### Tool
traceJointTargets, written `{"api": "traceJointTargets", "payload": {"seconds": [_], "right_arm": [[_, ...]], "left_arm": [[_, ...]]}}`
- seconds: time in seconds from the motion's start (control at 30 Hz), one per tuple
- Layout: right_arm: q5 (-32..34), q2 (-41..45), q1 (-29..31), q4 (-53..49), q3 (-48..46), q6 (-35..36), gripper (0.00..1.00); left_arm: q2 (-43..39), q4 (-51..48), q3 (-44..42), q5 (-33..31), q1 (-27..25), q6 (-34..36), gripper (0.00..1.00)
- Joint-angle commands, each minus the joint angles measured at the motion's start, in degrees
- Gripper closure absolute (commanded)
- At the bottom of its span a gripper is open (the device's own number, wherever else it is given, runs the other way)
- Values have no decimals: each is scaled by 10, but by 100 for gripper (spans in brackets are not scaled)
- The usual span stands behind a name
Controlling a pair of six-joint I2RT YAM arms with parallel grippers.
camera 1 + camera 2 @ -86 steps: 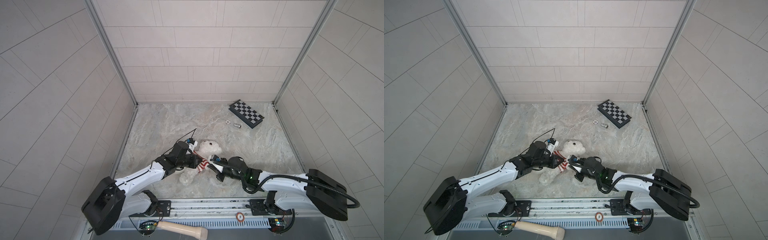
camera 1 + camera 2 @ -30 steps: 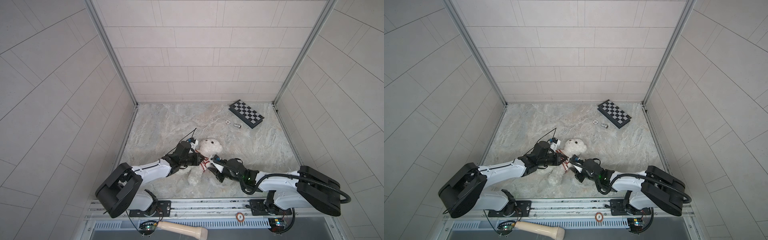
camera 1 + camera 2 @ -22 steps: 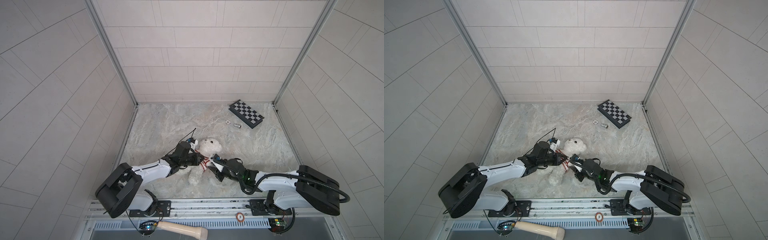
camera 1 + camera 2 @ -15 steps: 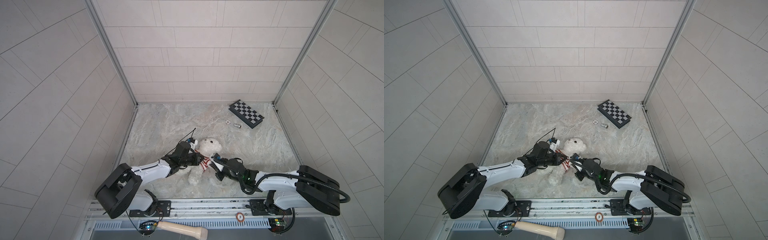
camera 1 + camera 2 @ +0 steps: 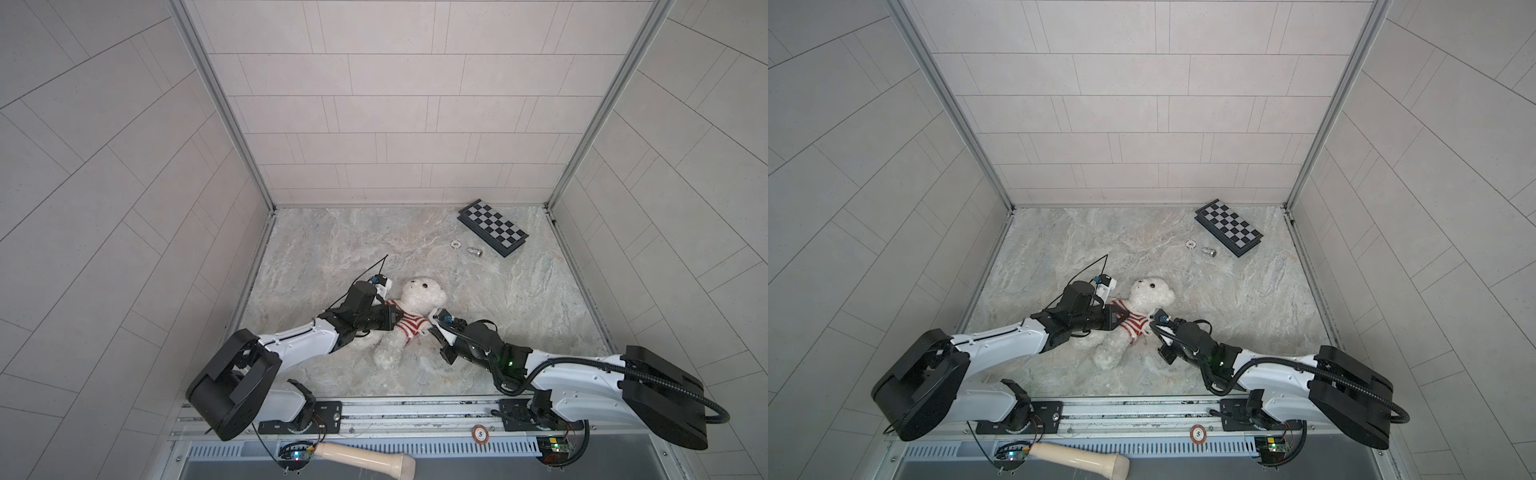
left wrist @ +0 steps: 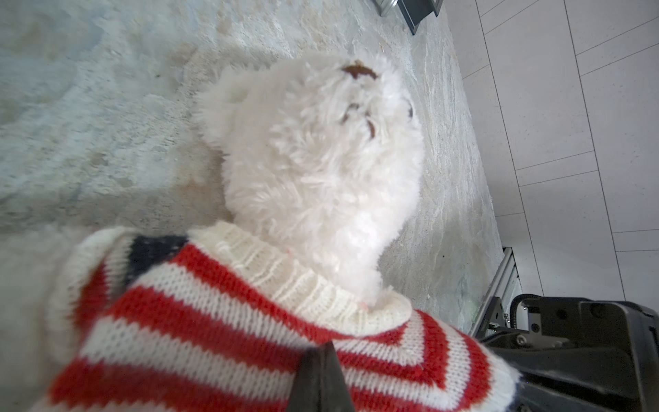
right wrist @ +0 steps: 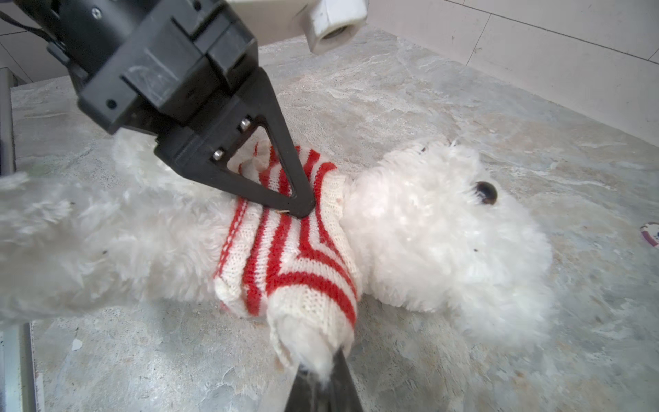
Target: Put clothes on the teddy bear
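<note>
The teddy bear (image 5: 422, 293) (image 5: 1150, 297) lies on its back on the marble table, head toward the back wall. A red-and-white striped sweater (image 5: 409, 324) (image 7: 292, 257) covers its chest. My left gripper (image 5: 393, 321) (image 6: 321, 349) is shut, and its tips press on the sweater just below the collar (image 6: 303, 285). That gripper also shows from the side in the right wrist view (image 7: 303, 210). My right gripper (image 5: 431, 328) (image 7: 321, 371) is shut on the furry end of the bear's arm (image 7: 310, 342), which sticks out of a sleeve.
A folded checkerboard (image 5: 492, 226) lies at the back right, with a small round chip (image 5: 456, 244) and a little metal piece (image 5: 473, 251) beside it. A wooden handle (image 5: 365, 453) lies below the front rail. Tiled walls close in three sides.
Within the last second my right gripper closed on the bear's arm end. The left gripper stayed shut on the sweater's chest, and the bear barely shifted.
</note>
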State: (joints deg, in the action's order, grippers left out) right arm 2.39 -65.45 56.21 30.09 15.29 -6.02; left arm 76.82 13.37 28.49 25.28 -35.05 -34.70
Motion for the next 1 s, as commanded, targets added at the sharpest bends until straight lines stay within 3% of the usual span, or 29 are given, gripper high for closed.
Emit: {"api": "traceJointTargets", "payload": {"seconds": [0.0,0.1,0.2,0.3,0.57,0.63,0.67,0.73,0.97], "right_arm": [[21,19,0,-8,-11,13,100],[13,18,0,2,-14,15,100],[-14,4,-1,15,-12,24,100],[-43,-7,-1,21,-3,43,100],[-100,-21,-1,31,13,117,100],[-114,-20,-2,30,16,140,100],[-121,-21,-2,26,19,154,100],[-134,-24,-4,23,23,168,100],[-153,-34,-22,47,17,158,100]], "left_arm": [[-7,-82,-9,-54,12,29,100],[-27,-97,-1,-63,3,37,100],[-60,-173,45,-98,-44,79,97],[-88,-204,67,-81,-63,90,90],[-96,-248,90,-89,-72,99,52],[-87,-252,96,-103,-72,98,34],[-80,-252,101,-106,-72,100,31],[-58,-247,112,-103,-72,101,32],[-8,-240,122,-120,-72,102,50]]}}
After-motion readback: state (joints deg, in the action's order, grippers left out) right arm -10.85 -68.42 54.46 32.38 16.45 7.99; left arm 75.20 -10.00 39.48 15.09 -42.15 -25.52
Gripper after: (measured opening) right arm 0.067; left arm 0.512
